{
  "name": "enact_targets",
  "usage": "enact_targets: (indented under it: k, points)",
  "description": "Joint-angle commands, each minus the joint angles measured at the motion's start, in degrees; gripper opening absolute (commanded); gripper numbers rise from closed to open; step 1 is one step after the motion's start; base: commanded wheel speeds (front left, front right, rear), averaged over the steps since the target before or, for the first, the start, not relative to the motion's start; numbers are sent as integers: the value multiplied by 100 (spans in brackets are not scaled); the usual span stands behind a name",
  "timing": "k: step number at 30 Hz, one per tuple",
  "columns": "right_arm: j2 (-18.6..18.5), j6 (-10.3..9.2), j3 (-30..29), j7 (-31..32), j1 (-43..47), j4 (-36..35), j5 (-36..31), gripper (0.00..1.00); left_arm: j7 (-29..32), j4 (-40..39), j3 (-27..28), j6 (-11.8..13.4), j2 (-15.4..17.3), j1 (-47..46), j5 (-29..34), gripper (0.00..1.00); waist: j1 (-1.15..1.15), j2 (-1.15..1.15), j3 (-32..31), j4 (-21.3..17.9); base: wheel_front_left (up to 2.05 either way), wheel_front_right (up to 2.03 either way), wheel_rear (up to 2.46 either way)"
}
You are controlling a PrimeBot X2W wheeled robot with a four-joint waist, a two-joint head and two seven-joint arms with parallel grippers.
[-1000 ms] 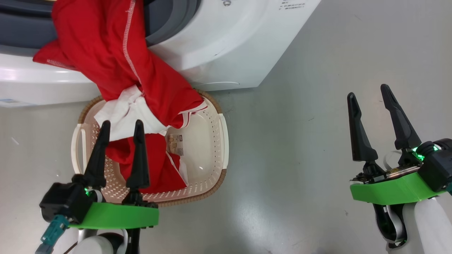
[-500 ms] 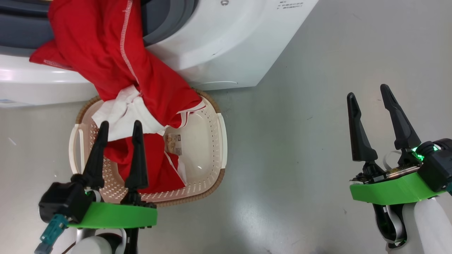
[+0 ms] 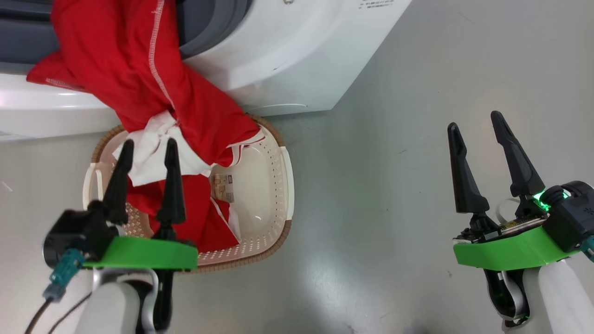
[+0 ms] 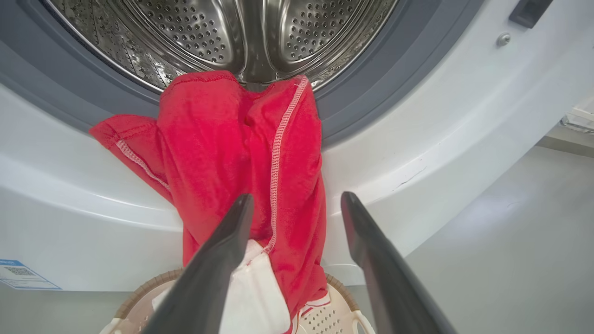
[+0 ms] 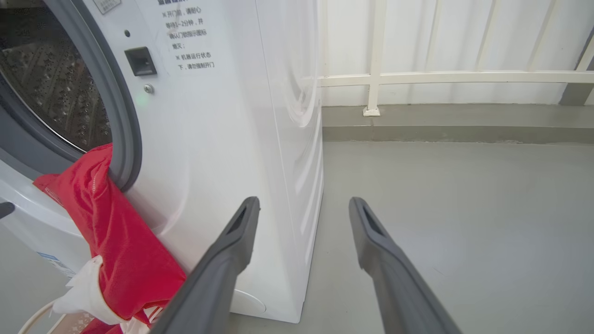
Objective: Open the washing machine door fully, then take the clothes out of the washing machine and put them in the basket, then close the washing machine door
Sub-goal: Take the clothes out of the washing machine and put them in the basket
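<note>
The red clothes [image 3: 139, 79] hang out of the washing machine [image 3: 287, 55], over its grey rubber ring and white front, with the white-trimmed end lying in the cream basket [image 3: 274, 185] on the floor below. In the left wrist view the clothes [image 4: 232, 153] spill from the steel drum [image 4: 209, 32]. My left gripper [image 3: 149, 141] is open above the basket's near left side, its fingers pointing at the white fabric and holding nothing. My right gripper [image 3: 473, 119] is open over bare floor, far to the right. The washing machine door is out of view.
Grey floor spreads to the right of the machine. Behind it is a white railed wall [image 5: 380, 79] on a low kerb. A paper sticker [image 3: 222, 188] lies inside the basket. The machine's lower left front carries a small blue label [image 4: 18, 273].
The head view has drifted slightly right. My left gripper has edged forward toward the hanging clothes. The right gripper and the clothes have stayed put.
</note>
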Motion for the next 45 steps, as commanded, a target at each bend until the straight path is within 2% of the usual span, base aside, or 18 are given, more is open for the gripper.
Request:
enact_targets:
  k: [1,28,36,44,45]
  points:
    - [-17,35,160,-36,-18,-135,36,100,-84,-52,178,7,112,-93,4,100,0,0,4,-6,0,0,0]
    - [-17,35,254,-36,-139,-148,125,100,-465,2600,430,112,302,-2304,247,100,0,0,178,-177,0,0,0]
    - [-17,35,283,-36,-165,-128,153,100,-470,3008,497,241,404,-2643,556,100,0,0,199,-242,0,0,0]
    - [-17,35,309,-36,-142,-121,151,100,-470,3460,501,200,444,-2845,665,100,0,0,158,-272,0,0,0]
    - [-17,35,313,-36,-139,-122,150,100,-470,3534,491,199,453,-2870,681,85,0,0,153,-275,0,0,0]
